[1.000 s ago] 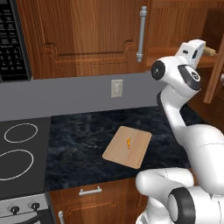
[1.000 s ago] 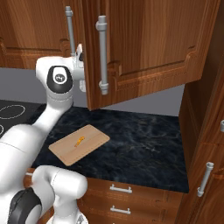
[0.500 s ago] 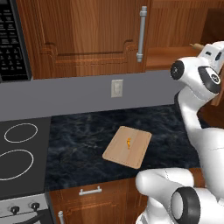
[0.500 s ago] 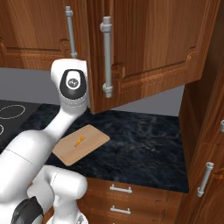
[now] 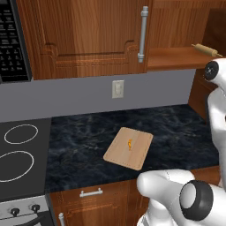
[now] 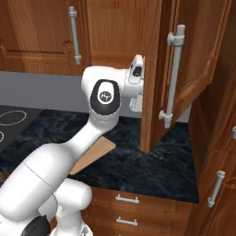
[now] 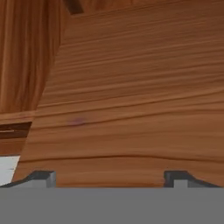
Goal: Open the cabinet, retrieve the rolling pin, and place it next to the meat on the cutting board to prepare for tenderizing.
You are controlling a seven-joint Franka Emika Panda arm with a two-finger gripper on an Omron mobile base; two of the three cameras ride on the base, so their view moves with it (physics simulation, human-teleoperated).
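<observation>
Swung right since a second ago, claw (image 7: 109, 177) spread and empty before open cabinet (image 6: 152, 78); rolling pin (image 5: 206, 49) unfetched on shelf, meat (image 5: 129, 143) waiting on cutting board (image 5: 128, 148).

Reddish-brown cabinet (image 5: 176, 57) standing open, door (image 6: 156, 78) swung out with tall silver bar handle (image 6: 171, 76); slim tan rolling pin (image 5: 206, 50) lying on its shelf; tiny orange meat (image 5: 129, 144) resting mid cutting board (image 5: 132, 154), flat on dark counter.
</observation>
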